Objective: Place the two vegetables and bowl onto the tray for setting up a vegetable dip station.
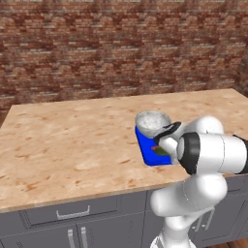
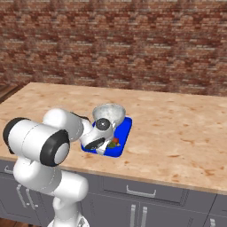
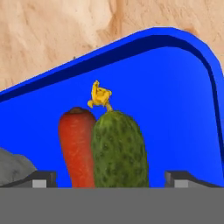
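Brick wall runs behind a light wood-grain table (image 1: 72, 140) with grey cabinet drawers under its front edge. Blue tray (image 1: 145, 147) lies flat on the table near the front edge, right of centre in the left base view. Speckled grey-white bowl (image 1: 151, 122) sits on the tray at its far end, upright, pale inside showing. Carrot (image 3: 78, 146) and cucumber (image 3: 119, 151) lie side by side on the tray's blue floor, touching along their lengths, carrot left and cucumber right in the hand view; the cucumber has a small yellow flower stub (image 3: 99, 96) at its far tip. In the right base view both show as small red and green bits at the tray's near end, next to the hand. White arm reaches over the near end of the tray, pincer (image 3: 111, 177) hanging low just above the 2 vegetables, jaws spread wide on either side of them, gripping nothing. Grey bowl edge (image 3: 13, 168) peeks in at lower left of the hand view.
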Robot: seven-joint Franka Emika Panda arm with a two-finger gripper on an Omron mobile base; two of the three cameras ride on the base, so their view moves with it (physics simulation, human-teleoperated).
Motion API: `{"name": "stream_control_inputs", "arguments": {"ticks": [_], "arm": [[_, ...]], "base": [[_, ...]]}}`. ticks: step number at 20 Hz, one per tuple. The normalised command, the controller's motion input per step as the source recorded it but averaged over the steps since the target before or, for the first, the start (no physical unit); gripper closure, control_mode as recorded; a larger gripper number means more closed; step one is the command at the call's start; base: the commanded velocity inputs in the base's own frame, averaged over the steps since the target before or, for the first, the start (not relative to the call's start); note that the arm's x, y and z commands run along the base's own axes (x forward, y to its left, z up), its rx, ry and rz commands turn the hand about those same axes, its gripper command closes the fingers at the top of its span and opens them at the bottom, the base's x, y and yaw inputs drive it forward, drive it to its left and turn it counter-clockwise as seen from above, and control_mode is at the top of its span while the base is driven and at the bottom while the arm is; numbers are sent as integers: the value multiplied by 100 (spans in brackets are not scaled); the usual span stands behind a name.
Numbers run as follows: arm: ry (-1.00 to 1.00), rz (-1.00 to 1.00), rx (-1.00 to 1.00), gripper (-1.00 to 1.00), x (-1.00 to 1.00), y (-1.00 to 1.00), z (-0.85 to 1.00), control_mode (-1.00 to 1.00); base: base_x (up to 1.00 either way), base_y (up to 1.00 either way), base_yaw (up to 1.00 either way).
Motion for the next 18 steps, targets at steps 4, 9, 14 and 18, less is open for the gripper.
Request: {"name": "stream_control_inputs", "arguments": {"ticks": [4, 9, 14, 18], "arm": [[-6, -6, 0, -100, -3, 6, 0, -100], [-1, 0, 0, -100, -6, 6, 11, -100], [-3, 0, 0, -100, -12, 6, 17, -100], [-2, 0, -3, -100, -2, 5, 20, -100]], "base": [[0, 0, 0], [0, 0, 0], [0, 0, 0], [0, 0, 0]]}}
